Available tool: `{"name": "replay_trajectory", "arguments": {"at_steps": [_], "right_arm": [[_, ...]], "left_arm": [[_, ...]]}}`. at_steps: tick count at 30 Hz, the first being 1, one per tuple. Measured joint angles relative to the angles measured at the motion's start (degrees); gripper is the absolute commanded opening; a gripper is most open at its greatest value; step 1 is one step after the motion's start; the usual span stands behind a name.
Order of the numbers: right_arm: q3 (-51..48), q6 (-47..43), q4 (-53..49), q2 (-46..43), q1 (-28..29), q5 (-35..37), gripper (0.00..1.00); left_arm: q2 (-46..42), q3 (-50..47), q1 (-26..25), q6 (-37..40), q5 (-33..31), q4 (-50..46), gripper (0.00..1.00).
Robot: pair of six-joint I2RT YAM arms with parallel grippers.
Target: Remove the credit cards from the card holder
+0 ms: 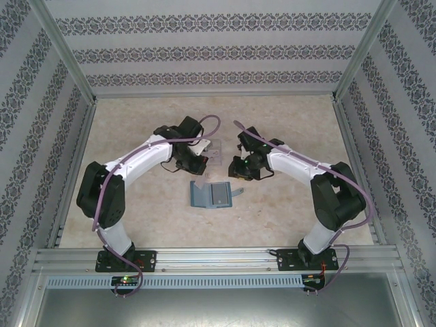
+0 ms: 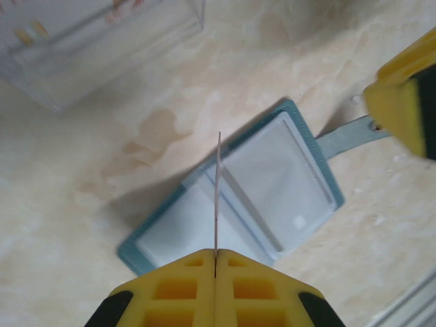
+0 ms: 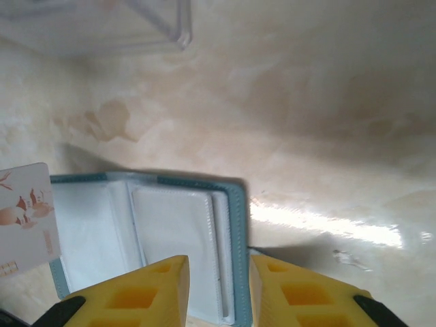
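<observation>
Top: card holder (image 1: 214, 195) lies open on the table (image 1: 272, 218), about mid-width, nearer the near edge than the far one. Left arm (image 1: 136, 160) and right arm (image 1: 300, 163) bend in just behind it. Clear box (image 1: 216, 155) sits between their tips, on the far side of the holder.

Left wrist: left pincer (image 2: 216, 255) clenched on a card (image 2: 218, 197), seen edge-on and upright, lifted above the open holder. Strap tab (image 2: 347, 139) sticks out right, a yellow finger of the other arm at it.

Right wrist: right pincer (image 3: 218, 266) jaws parted, low over the holder's teal edge, which shows in the gap; nothing pinched. Card's printed white face visible at left.
</observation>
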Motion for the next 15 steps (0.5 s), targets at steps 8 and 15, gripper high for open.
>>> {"name": "replay_trajectory", "arguments": {"at_steps": [8, 15], "right_arm": [[0.0, -3.0, -1.3, -2.3, -5.8, 0.0, 0.31], [0.1, -5.2, -3.3, -2.8, -8.5, 0.0, 0.31]], "left_arm": [[4.5, 8.8, 1.1, 20.7, -2.3, -5.3, 0.00], [9.1, 18.9, 1.2, 39.7, -0.9, -11.9, 0.00]]}}
